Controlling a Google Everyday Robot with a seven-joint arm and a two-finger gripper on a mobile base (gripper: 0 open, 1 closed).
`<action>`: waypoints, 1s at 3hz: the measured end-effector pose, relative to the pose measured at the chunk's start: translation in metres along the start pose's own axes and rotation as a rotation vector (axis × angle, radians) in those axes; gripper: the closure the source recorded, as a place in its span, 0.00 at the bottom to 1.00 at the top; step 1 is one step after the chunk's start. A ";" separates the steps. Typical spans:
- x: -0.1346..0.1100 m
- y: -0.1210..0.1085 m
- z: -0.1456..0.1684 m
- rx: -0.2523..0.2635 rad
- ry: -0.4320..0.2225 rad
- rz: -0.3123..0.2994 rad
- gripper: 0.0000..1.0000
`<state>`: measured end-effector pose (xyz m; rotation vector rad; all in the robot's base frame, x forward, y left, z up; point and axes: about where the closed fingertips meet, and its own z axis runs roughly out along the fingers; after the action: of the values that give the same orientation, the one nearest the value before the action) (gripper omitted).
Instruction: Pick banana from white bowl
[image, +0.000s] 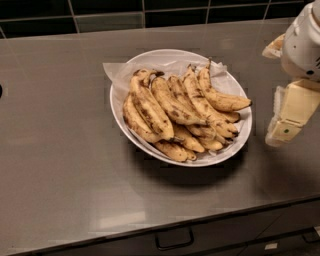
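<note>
The white bowl, wide, shallow and lined with crinkled white paper, sits in the middle of the grey countertop and holds several spotted bananas. The banana, large, curved and brown-speckled with a dark end towards the back, lies on top at the left of the pile. My gripper, cream-coloured below a white wrist, hangs at the right edge of the view. It is just right of the bowl's rim, above the counter, and holds nothing.
The grey countertop runs from a dark tiled back wall to a front edge with drawers and a handle below. A dark round spot sits at the far left edge.
</note>
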<state>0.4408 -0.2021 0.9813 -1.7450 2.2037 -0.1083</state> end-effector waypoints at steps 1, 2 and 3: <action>-0.038 0.008 0.002 -0.014 -0.027 -0.050 0.00; -0.080 0.023 0.025 -0.077 -0.066 -0.071 0.00; -0.080 0.023 0.025 -0.077 -0.066 -0.071 0.00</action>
<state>0.4428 -0.1159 0.9681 -1.8407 2.1262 0.0184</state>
